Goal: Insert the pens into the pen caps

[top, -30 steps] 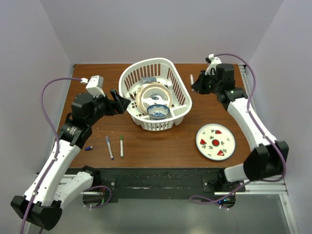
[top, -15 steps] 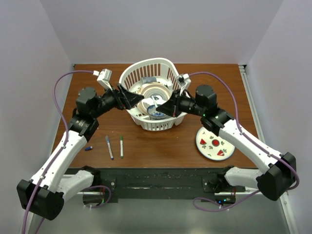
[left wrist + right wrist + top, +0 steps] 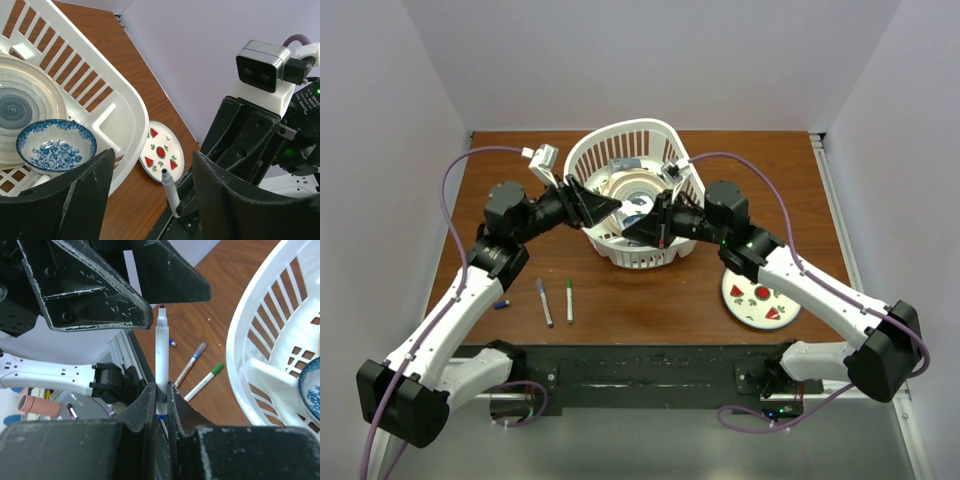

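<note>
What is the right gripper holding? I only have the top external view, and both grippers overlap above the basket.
Observer: The right gripper is shut on a white pen, whose uncapped tip points at the left gripper.
Operator: Does the left one carry a cap?
Observer: No. Its jaws stand open and empty, and the pen's tip shows between them.
Operator: Is anything capped already?
Observer: Yes. The right wrist view shows two on the table: one pen wears a green cap, the other pen a bluish cap.
</note>
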You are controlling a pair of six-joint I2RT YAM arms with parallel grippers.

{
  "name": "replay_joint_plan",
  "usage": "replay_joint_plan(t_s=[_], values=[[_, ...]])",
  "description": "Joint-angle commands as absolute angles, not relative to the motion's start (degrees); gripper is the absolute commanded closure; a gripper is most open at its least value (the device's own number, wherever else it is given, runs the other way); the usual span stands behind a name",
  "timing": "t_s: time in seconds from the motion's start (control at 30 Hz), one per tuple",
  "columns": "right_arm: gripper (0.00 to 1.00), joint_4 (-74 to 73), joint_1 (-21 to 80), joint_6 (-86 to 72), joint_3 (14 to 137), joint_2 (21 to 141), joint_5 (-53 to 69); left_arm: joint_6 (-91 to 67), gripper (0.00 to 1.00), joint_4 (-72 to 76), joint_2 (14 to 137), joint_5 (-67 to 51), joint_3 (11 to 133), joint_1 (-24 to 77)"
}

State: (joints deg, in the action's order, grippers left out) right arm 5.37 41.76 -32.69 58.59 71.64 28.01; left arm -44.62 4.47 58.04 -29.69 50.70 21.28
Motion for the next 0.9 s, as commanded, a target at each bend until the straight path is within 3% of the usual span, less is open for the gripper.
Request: replay_joint_plan(t_s=[0.0,0.17,0.3,0.43,0.7,0.87], values=[[1.00,9.05,42.89,-33.40,61.26,72.33,26.98,-46.05,0.35,7.47,58.97,-30.85,50.19,22.24],[1.00,9.32,43.33,-33.22,61.52,73.39,26.63,-47.20,0.51,8.88,59.24,-32.43,49.31,23.11],[1.00,9.49,43.42,-33.22,61.61,73.65,26.63,-47.81,0.80,9.32,59.24,-33.40,48.69,23.20],[1.00,8.62,43.51,-32.87,61.79,73.83,28.38,-48.16,0.97,9.75,59.41,-34.54,48.78,23.20],[0.78,7.99,43.51,-34.10,61.61,76.55,35.50,-47.11,1.00,9.40,59.59,-35.68,49.22,23.20],[0.71,8.17,43.51,-34.01,61.35,76.73,36.21,-46.85,1.00,9.40,59.59,-35.77,49.13,23.20]])
